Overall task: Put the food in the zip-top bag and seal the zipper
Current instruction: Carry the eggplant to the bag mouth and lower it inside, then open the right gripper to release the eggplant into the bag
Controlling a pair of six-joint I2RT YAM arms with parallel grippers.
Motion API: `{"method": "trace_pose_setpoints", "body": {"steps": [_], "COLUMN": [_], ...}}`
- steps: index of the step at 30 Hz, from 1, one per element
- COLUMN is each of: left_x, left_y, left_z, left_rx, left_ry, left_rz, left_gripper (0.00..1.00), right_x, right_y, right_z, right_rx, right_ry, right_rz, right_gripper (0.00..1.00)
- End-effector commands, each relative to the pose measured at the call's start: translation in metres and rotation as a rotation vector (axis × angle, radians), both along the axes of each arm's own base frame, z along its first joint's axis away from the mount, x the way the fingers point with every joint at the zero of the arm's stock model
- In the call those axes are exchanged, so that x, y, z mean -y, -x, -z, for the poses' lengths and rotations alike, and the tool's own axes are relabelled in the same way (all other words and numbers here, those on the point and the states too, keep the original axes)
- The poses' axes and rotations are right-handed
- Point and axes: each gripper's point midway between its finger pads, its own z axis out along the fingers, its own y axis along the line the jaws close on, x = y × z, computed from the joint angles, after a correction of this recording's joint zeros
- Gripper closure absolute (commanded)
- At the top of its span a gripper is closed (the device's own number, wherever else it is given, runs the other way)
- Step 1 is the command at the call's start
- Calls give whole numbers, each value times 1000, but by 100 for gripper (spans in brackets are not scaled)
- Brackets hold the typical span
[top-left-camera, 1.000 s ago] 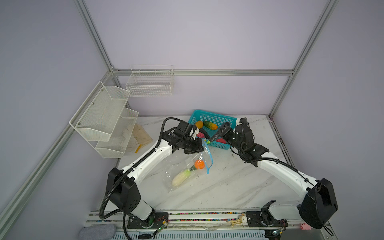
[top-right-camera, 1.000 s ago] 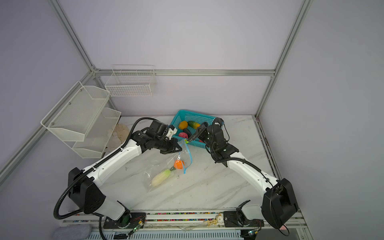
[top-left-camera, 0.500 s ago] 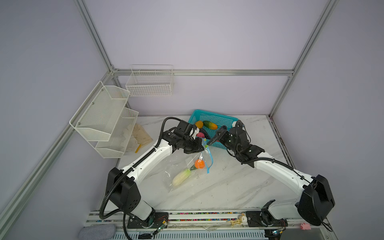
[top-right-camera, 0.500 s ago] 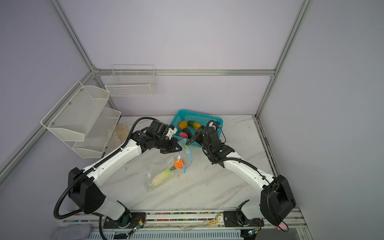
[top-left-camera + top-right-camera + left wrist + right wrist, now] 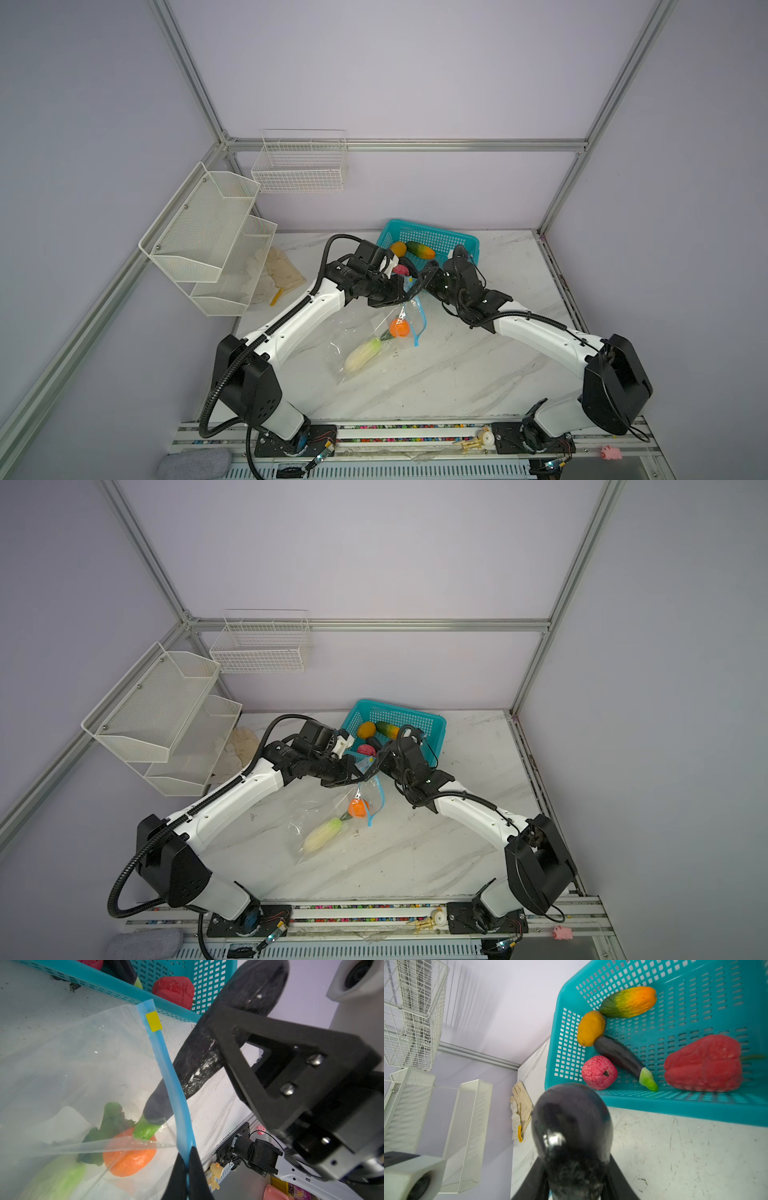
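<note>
Light soft and even, from overhead. In both top views my arms lay only faint grey shadows on the white marbled tabletop (image 5: pixel 436 382); the lower left of the frame falls darker.

Left wrist view: the clear crinkly plastic bag (image 5: pixel 72 1053) carries tiny glints and hazes what lies behind it. My left gripper (image 5: pixel 188 1159) is out of focus, close to the lens.

Right wrist view: the dark purple toy eggplant (image 5: pixel 571 1122) is blurred, with one white glare spot. The teal perforated plastic basket (image 5: pixel 675 1107) is sharp. The white wire basket (image 5: pixel 415 1012) smears at the frame's edge.
</note>
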Motion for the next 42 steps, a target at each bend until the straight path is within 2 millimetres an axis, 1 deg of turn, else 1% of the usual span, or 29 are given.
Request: {"method": "trace_pose_setpoints", "body": {"steps": [1, 5, 7, 11, 14, 19, 25, 28, 29, 33, 38, 42], "left_x": [9, 10, 10, 10, 10, 11, 10, 10, 10, 10, 10, 8], "left_y": [-17, -17, -17, -17, -16, -15, -14, -13, -13, -13, -13, -13], "left_z": [-45, -44, -43, -44, -43, -43, -41, -40, -40, -40, -39, -38], "left_rx": [108, 105, 105, 108, 108, 109, 112, 111, 112, 112, 115, 116], "left_ry": [73, 73, 75, 80, 83, 89, 89, 88, 87, 89, 88, 84], "left_rz": [-3, -1, 1, 0, 1, 4, 5, 8, 8, 9, 9, 7], "left_gripper": [100, 100, 100, 100, 100, 100, 100, 100, 100, 100, 100, 100], "right_x": [-14, -20, -22, -23, -25, -27, -33, -34, -34, -32, -28, -24], "right_y": [4, 11, 12, 16, 17, 14, 15, 14, 13, 11, 11, 10], "right_z": [-6, -1, 4, 19, 20, 14, 16, 14, 10, 3, -8, -21], "right_rx": [-30, -60, -74, -115, -122, -111, -123, -117, -108, -84, -60, -14], "right_ry": [-52, -61, -57, -60, -71, -77, -80, -71, -68, -41, -48, -18], "right_rz": [-6, -4, -9, -12, -16, -16, -42, -47, -50, -52, -40, -47], "right_gripper": [67, 64, 60, 55, 52, 49, 44, 41, 40, 29, 29, 31]}}
